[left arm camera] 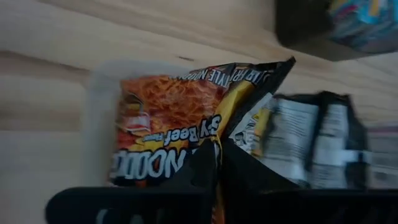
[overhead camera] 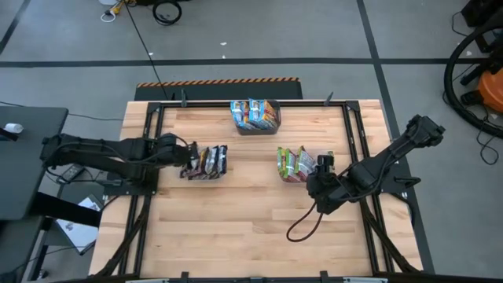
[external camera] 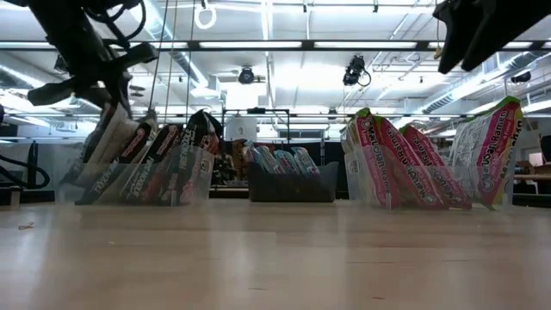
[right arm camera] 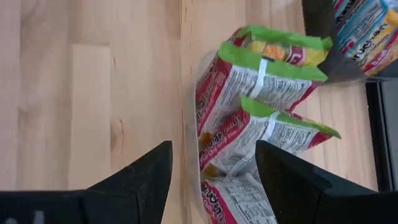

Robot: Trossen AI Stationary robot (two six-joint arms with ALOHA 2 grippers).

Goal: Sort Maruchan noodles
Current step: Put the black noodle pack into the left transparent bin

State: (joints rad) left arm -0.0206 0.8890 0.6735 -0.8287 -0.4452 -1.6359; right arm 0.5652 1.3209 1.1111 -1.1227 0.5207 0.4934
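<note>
The Maruchan packets all stand on edge, leaning, in three spots: dark-labelled packets (overhead camera: 207, 161) in a clear tub (external camera: 142, 182) at the left, green ones (overhead camera: 295, 163) in a tub at the right, and blue ones (overhead camera: 255, 112) in the dark grey bin (overhead camera: 256, 126) at the back. I count four green in the right wrist view, other groups too bunched to count. The left gripper (left arm camera: 216, 163) is pinched nearly closed on a black packet's top edge, visible only in its wrist view, while the right gripper (right arm camera: 214, 171) hangs partly open over the green ones, holding nothing.
</note>
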